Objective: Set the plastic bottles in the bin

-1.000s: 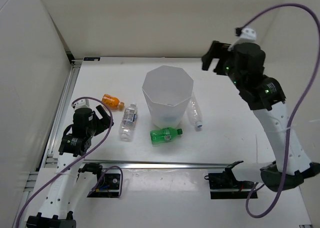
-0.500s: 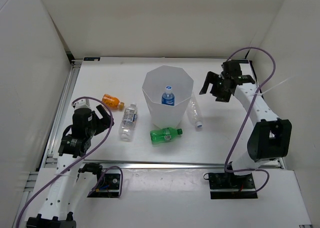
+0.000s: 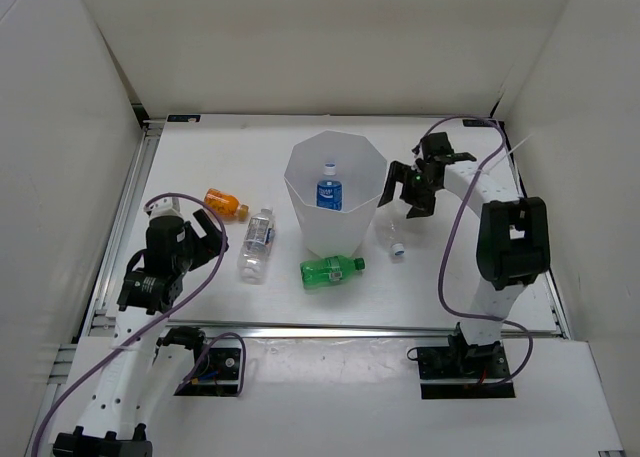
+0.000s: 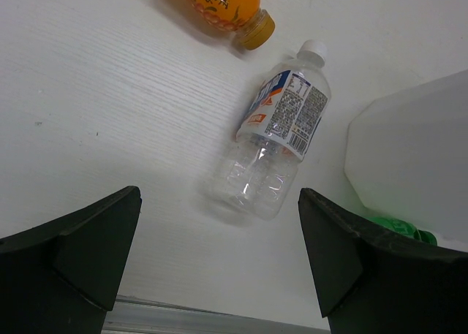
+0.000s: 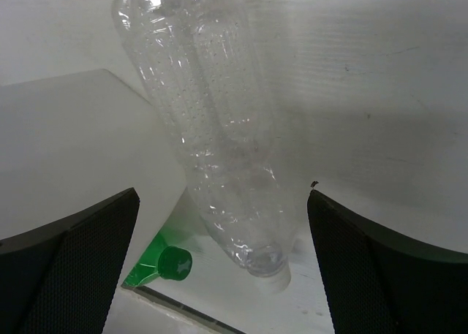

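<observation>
**Bottles, plastic, five; bin (image 3: 332,235), one.**

- Right hand (image 3: 410,189): spread wide and holding nothing, poised above the plain bottle (image 5: 212,144).
- Plain bottle: lies on its side on the table (image 3: 450,267), framed between this hand's two fingers. The base end is nearest the hand and the body runs away from it. The bin wall is just beside it, on one finger's side.
- Handling (judged): empty, so very light. The thin clear wall should dent under a hard squeeze, and it is smooth, slick and apt to roll. Best taken across mid-body, or nearer the stiffer neck. The bin-side finger has little room.
- Left hand (image 3: 205,235): equally wide, empty.
- Pale-labelled bottle (image 4: 274,151): ahead of the left hand, slightly toward its bin-side finger, lying flat.
- Orange bottle (image 4: 219,1): farther ahead of the left hand.
- Green bottle (image 3: 332,269): lying by the bin's foot, well off to the side of both hands.
- Blue-labelled bottle (image 3: 328,190): inside the bin.
</observation>
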You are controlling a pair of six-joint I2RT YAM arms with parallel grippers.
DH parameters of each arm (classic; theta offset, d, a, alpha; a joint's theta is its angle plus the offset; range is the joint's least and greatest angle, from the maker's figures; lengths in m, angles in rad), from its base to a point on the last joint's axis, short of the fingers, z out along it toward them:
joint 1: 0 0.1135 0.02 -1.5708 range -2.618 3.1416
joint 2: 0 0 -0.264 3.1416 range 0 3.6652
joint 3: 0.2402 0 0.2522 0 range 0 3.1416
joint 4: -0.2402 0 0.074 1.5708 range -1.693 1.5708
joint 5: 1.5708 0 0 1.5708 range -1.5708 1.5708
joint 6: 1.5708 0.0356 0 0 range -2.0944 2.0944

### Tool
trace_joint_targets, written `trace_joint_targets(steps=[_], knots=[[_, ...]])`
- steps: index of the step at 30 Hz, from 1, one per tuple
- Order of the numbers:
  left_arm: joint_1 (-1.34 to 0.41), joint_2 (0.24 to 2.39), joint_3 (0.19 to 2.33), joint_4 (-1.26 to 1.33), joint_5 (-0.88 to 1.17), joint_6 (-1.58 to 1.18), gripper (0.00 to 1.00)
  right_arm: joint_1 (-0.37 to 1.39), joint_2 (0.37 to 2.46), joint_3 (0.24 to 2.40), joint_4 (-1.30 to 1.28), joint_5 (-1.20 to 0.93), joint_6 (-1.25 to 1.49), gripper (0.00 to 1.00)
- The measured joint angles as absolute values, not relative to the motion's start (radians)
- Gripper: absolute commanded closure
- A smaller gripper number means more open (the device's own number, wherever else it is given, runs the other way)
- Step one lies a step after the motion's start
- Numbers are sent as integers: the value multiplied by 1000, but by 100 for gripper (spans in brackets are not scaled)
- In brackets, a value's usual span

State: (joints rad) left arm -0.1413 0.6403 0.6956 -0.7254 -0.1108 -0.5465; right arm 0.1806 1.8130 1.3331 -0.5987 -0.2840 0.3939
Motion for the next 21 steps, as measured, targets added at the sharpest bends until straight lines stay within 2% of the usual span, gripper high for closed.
trace_joint_targets(steps=[5,7,9,10,12,15,16,20,21], knots=[[-141,649,695,-725,-110,-546,0,210,1868,1335,-593,-287,391,0],[-141,649,695,-725,-110,-546,0,220,1877,1335,-592,-287,393,5],[-141,649,695,-725,-111,-546,0,226,1884,1335,-587,-287,397,16],[-141,649,695,-725,-109,-546,0,229,1887,1335,-583,-286,399,29],[-141,649,695,-725,-105,-546,0,229,1894,1333,-577,-283,413,47],[-141,649,695,-725,-102,-546,0,210,1893,1332,-572,-289,435,61],[-141,649,695,-725,-100,-546,0,200,1891,1332,-572,-287,440,70],[-141,652,695,-725,-96,-546,0,139,1866,1319,-579,-270,474,88],[-141,653,695,-725,-96,-546,0,123,1847,1305,-579,-248,479,88]])
